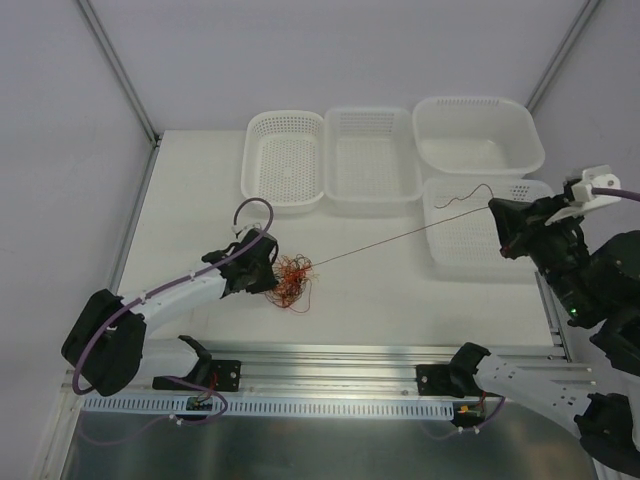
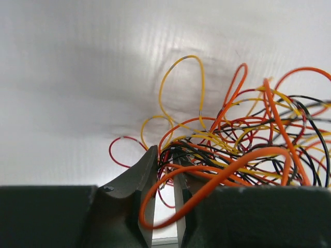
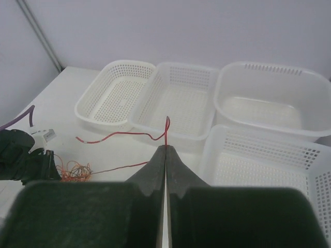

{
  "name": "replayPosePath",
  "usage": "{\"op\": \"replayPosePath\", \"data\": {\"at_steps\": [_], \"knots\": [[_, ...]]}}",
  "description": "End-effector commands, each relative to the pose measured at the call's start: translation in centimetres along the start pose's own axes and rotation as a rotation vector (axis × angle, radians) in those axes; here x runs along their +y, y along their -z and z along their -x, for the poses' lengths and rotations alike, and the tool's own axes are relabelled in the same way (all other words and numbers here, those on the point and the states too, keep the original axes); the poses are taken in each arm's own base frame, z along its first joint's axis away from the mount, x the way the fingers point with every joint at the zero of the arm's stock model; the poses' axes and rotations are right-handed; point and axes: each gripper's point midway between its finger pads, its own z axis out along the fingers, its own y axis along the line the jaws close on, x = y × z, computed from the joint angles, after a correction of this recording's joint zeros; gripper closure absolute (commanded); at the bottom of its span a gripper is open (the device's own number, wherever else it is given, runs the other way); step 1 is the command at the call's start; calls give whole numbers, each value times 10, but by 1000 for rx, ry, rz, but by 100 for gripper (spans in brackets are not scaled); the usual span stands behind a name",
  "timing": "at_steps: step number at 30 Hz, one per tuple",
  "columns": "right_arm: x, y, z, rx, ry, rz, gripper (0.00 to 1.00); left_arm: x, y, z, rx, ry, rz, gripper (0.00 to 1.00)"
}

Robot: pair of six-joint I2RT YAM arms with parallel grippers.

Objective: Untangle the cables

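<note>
The cables [image 1: 290, 283] sit as one small knotted clump of orange, red, yellow and black wire on the white table [image 1: 400, 300], left of centre and near the front edge. One dark red strand [image 1: 400, 238] runs out of the clump in a taut straight line, up and to the right.

The left gripper [image 1: 270, 272] is right at the clump. From its wrist camera we see its fingers [image 2: 150, 170] drawn almost together, with a bunch of strands caught between the tips, so it seems to be pinning the clump down. The right gripper [image 1: 497, 207] hovers over the near right basket [image 1: 460, 250] with its fingers pressed flat together on the dark red strand. A short free end curls away past the tips.

Behind the clump, along the back of the table, stands a row of three more white baskets [image 1: 284, 205].

We judge the task to be at an early stage. One strand is partly drawn out, but its far end is buried in the knot, and every other wire is looped through its neighbours. We see no freed cable lying apart — nearly all the untangling is left to do.
</note>
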Motion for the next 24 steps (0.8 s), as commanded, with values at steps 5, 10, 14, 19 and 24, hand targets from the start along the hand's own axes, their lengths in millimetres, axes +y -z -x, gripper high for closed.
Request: {"op": "replayPosePath", "data": {"at_steps": [5,10,14,19,24], "knots": [[-41,27,33,-112,-14,-152,99,59,22,51,-78,-73,271,81],[-54,44,45,-156,-33,-178,99,80,21,67,-60,-56,337,78],[-59,53,48,-169,-39,-176,99,96,17,74,-46,-45,386,77],[-40,27,-8,20,13,-150,99,87,19,78,-35,-82,336,77],[-10,-8,-100,235,-6,-112,99,64,39,86,-75,-117,200,73]]}}
